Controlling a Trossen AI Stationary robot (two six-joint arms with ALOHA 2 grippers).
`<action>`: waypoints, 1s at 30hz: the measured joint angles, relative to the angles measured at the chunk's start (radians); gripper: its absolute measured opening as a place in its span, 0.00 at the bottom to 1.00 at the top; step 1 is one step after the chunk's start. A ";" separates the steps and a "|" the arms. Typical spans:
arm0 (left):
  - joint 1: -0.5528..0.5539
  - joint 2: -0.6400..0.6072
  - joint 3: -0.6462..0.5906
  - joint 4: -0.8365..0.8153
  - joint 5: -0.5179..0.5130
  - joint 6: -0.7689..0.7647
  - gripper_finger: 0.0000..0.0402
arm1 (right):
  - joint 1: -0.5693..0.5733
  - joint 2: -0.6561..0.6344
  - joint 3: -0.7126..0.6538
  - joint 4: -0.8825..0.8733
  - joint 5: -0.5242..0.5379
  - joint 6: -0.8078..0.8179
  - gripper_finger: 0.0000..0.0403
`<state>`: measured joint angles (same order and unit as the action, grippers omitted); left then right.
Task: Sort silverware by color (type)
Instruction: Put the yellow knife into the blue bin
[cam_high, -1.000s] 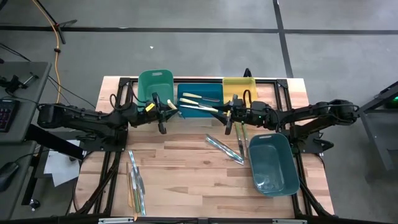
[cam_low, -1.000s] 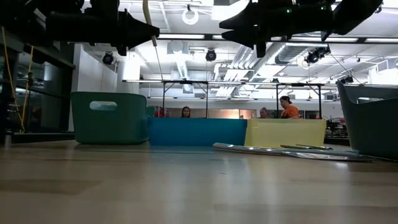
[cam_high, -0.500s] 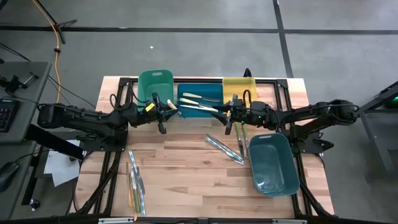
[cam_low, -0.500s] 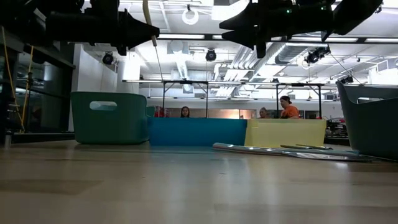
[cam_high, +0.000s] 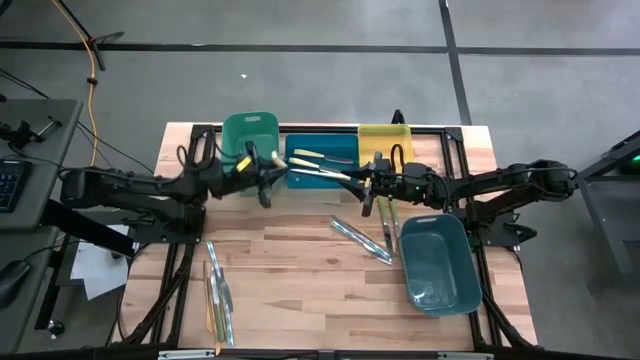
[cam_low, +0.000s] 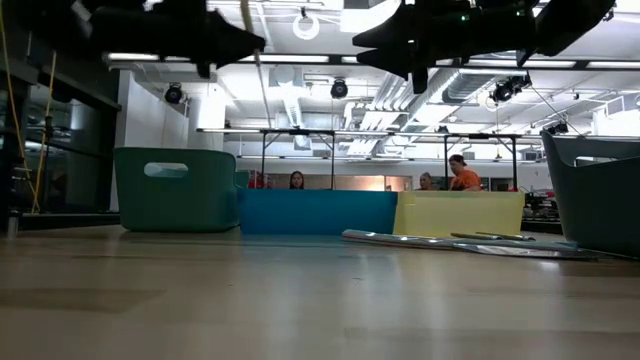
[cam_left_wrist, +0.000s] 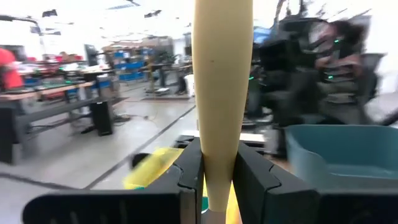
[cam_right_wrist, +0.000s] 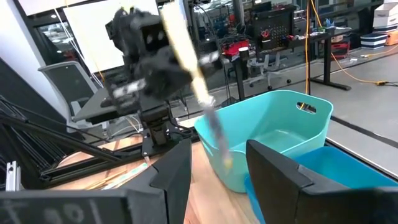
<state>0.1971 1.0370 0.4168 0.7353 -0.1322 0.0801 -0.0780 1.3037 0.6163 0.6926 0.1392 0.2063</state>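
The middle and near side of the tabletop (cam_high: 300, 270) have loose utensils lying on them. Along the far edge a green bin (cam_high: 249, 135), blue bin (cam_high: 320, 165) and yellow bin (cam_high: 385, 140) stand in a row. A teal bin (cam_high: 437, 262) blocks the right side.

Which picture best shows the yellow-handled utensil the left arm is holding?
The left wrist view: the pale yellow handle fills it, clamped between the left gripper. High and right wrist views show it small; the low view, only a thin strip.
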 joint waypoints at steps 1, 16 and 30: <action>0.020 0.005 0.052 -0.064 -0.001 0.018 0.12 | 0.000 0.000 0.000 0.000 0.000 0.008 0.37; 0.251 0.513 0.862 -0.946 0.051 0.211 0.12 | 0.000 0.000 0.001 0.023 0.000 0.022 0.37; 0.294 0.900 0.994 -1.080 0.070 0.248 0.12 | 0.000 0.000 0.001 0.024 -0.001 0.037 0.37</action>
<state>0.4914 1.9365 1.4108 -0.3444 -0.0624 0.3286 -0.0780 1.3037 0.6174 0.7164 0.1387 0.2432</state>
